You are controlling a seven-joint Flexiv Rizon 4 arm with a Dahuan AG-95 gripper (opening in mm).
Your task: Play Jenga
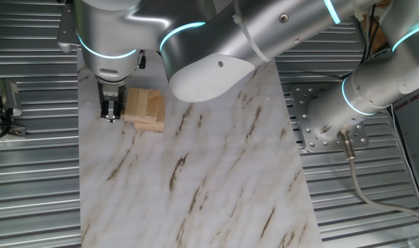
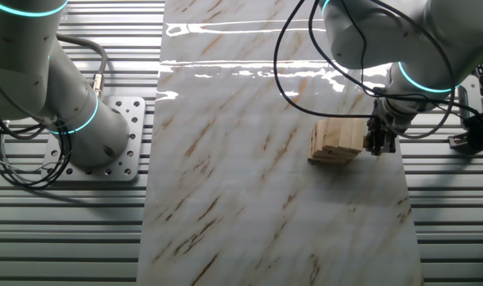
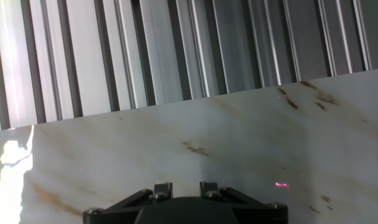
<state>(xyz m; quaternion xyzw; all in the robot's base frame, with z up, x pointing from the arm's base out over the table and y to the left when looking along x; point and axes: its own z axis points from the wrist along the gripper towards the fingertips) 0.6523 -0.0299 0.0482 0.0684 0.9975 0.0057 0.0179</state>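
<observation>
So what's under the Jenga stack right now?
The Jenga stack sits directly on the marble-patterned board, which lies on ribbed metal. The patch beneath the blocks is covered. The fingers stand beside the stack, not under it.

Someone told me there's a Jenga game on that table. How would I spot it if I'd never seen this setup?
Find the marble-patterned board lying on the ribbed metal table. Near one edge of it, right beside the arm's dark gripper, sits the Jenga stack. It is a small pile of pale wooden blocks, the only wooden thing on the board.
</observation>
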